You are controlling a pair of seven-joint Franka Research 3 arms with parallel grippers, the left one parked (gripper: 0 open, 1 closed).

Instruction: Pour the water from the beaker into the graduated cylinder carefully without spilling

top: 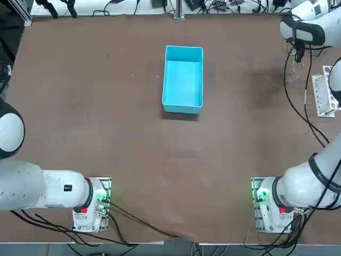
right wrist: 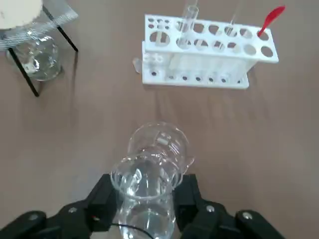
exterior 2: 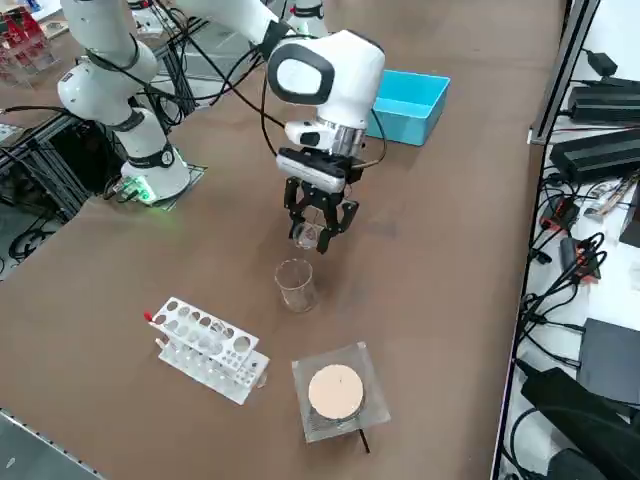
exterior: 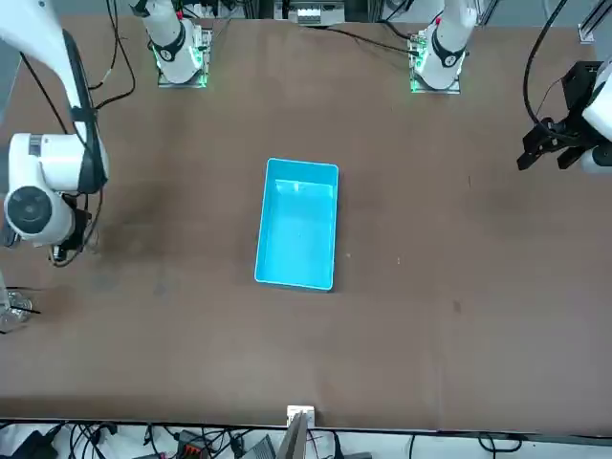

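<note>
Right wrist view: the two black fingertips of the right gripper are clamped on the beaker, one on each side of its clear glass wall, with its round rim standing out past them. How far it tilts cannot be told. The rim overlaps a second clear glass cup, which has a small spout.

On the right side view's clock face, taken from the gripper, that second cup stands upright on the brown table between 6 and 7 o'clock, near the beaker but with a gap between them. Farther out toward 7 lies the white rack with round holes; slim clear tubes and a red-tipped piece rise from it. At 6 o'clock, well apart, is a wire mesh with a pale disc at its centre, clear glassware under it. The blue tray sits between 1 and 2.
</note>
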